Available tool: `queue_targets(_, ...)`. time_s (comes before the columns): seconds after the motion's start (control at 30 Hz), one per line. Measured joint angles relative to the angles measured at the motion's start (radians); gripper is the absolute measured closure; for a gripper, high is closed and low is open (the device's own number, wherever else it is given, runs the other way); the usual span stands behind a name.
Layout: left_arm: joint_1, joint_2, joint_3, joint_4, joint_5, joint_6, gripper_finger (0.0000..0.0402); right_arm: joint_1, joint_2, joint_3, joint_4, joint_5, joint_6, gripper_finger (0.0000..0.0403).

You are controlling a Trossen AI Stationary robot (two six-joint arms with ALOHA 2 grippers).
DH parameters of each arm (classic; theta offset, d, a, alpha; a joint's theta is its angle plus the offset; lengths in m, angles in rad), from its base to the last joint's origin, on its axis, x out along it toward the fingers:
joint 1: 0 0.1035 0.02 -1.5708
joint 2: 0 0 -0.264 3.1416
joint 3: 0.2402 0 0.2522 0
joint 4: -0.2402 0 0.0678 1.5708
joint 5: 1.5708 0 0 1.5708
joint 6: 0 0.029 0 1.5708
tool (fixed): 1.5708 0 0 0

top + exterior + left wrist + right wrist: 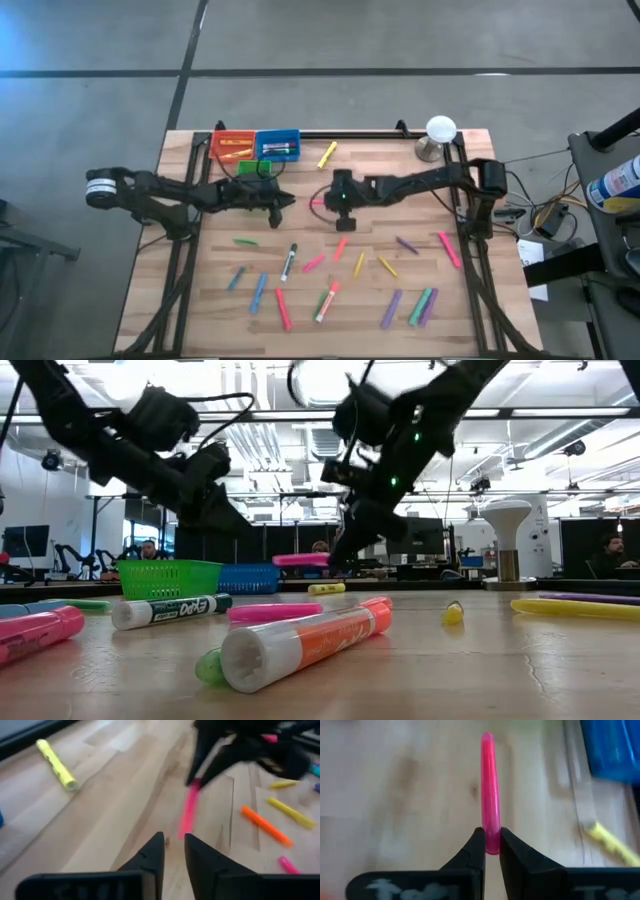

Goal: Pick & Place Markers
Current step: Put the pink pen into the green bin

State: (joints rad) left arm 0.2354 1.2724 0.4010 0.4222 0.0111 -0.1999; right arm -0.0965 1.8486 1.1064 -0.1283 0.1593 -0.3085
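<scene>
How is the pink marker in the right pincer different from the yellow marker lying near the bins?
The pink marker is clamped at one end between the right pincer's fingers; the yellow marker lies loose on the table, touched by nothing. In the low view the pink one hangs above the wood, while the yellow one rests on it. Pink versus yellow. Both are short, thin sticks.
</scene>
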Motion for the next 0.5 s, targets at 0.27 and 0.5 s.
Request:
queue_targets(0.27,-0.062,0.043,0.105,-0.151,0.016,0.035,0.0293,0.081,0.001,0.06,0.001,0.067,-0.047,0.0374)
queue_targets(0.5,-0.097,0.112,0.155,-0.151,0.042,0.075,0.0291,0.087,0.004,0.091,-0.023,0.09,-0.057,0.0374)
